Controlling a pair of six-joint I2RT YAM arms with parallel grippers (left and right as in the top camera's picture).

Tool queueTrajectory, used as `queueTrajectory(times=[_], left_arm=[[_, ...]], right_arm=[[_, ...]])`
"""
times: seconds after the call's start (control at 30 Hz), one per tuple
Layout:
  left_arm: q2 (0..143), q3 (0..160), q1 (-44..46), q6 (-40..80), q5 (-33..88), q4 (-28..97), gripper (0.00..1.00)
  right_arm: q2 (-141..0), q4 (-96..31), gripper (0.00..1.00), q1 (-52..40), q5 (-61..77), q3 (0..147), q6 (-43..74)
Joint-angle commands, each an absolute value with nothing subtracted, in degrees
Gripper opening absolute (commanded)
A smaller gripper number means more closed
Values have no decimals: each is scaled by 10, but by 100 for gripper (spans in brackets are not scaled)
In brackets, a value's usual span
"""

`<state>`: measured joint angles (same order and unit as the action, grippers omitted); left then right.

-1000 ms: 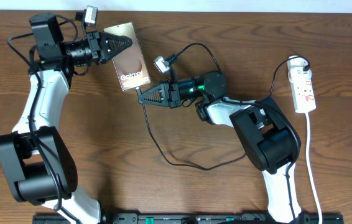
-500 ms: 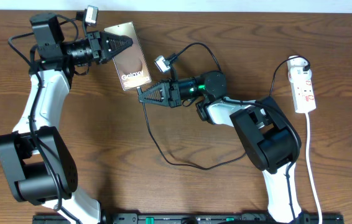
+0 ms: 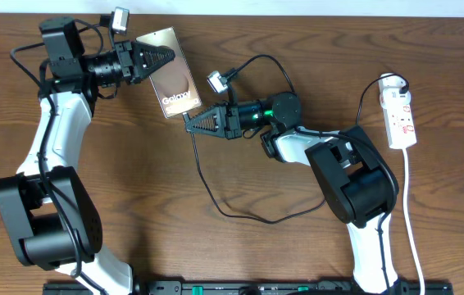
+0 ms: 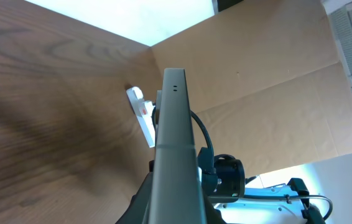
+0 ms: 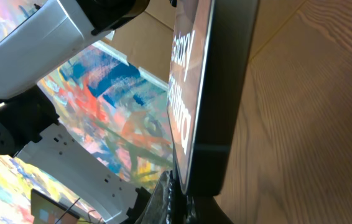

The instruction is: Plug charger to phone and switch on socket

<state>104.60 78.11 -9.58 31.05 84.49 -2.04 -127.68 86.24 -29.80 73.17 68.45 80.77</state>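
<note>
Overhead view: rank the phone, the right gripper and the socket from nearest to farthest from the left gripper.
1. phone: held in the jaws of the left gripper, upper left of centre.
2. right gripper: just below the phone's lower end, near the centre.
3. socket: far off at the right edge.

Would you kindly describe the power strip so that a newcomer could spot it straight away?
On the brown wooden table, look to the far right, beyond the right arm. There lies a small white oblong power strip with red switch markings; unlike the thin black cable nearby, its cord is thick and white.
</note>
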Motion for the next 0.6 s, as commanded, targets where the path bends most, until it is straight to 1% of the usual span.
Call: queueTrajectory(times=[0.0,0.17,0.27,0.43,0.53,0.57], left_arm=[[1046,777,-86,304,889,-18,7],[1046,777,-86,304,889,-18,7],[1046,777,-86,300,889,-18,8],[1046,777,-86,300,889,-18,7],[1046,777,-86,300,887,-18,7],[1046,777,-86,300,881,-18,7]], right_arm=[[-1283,865,1,-281,642,693,809],[-1283,865,1,-281,650,693,810],[-1283,865,6,-281,657,693,809],[-1283,866,43,-281,677,693,808],[-1283,866,75,-281,680,693,807],[-1283,866,89,-281,681,693,807]])
